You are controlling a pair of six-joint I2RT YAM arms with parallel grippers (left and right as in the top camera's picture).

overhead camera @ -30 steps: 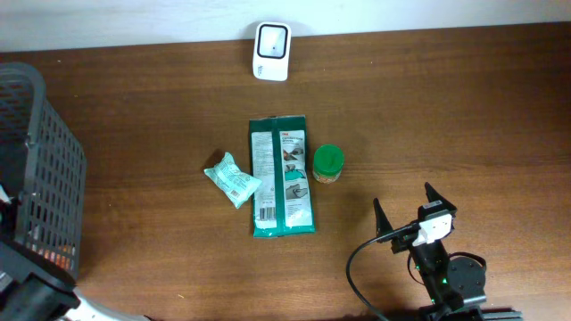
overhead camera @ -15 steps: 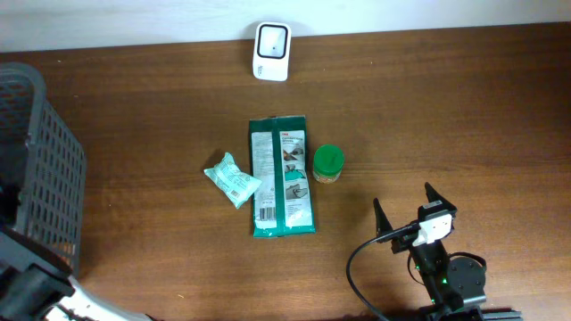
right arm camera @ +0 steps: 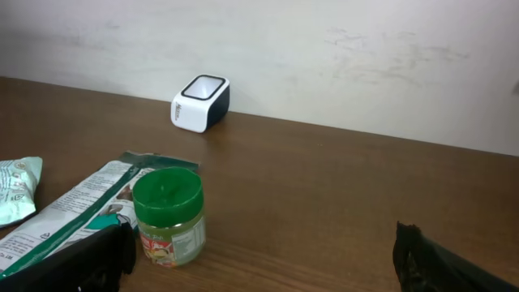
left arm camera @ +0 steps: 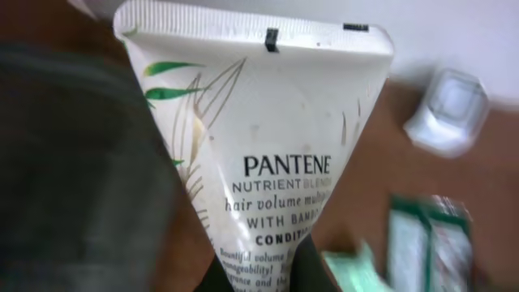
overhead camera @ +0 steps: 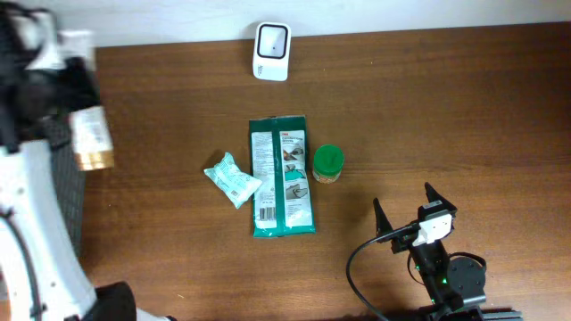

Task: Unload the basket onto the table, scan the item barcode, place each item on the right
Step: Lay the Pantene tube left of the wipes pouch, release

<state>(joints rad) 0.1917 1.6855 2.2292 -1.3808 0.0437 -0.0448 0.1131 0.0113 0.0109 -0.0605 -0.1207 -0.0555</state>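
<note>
My left gripper [overhead camera: 76, 105] is shut on a white Pantene conditioner tube [overhead camera: 92, 138], held in the air at the table's far left, beside the basket. In the left wrist view the tube [left arm camera: 259, 138] fills the frame with its crimped end up, and my gripper [left arm camera: 276, 280] clamps its lower part; no barcode shows on this printed face. The white scanner [overhead camera: 271, 51] stands at the back edge, well to the right of the tube, and shows again as the scanner [left arm camera: 448, 109] and the scanner [right arm camera: 200, 103]. My right gripper [overhead camera: 404, 201] rests open near the front right, and the same gripper [right arm camera: 263, 259] holds nothing.
A dark mesh basket [overhead camera: 73, 214] stands at the left edge, partly behind my left arm. Mid-table lie a green pouch [overhead camera: 282, 176], a small teal packet [overhead camera: 232, 179] and a green-lidded jar [overhead camera: 327, 163]; the jar [right arm camera: 169, 215] sits just ahead of my right gripper.
My left gripper has closed on the tube and lifted it up out of the basket to the far left. The right arm has not moved.
</note>
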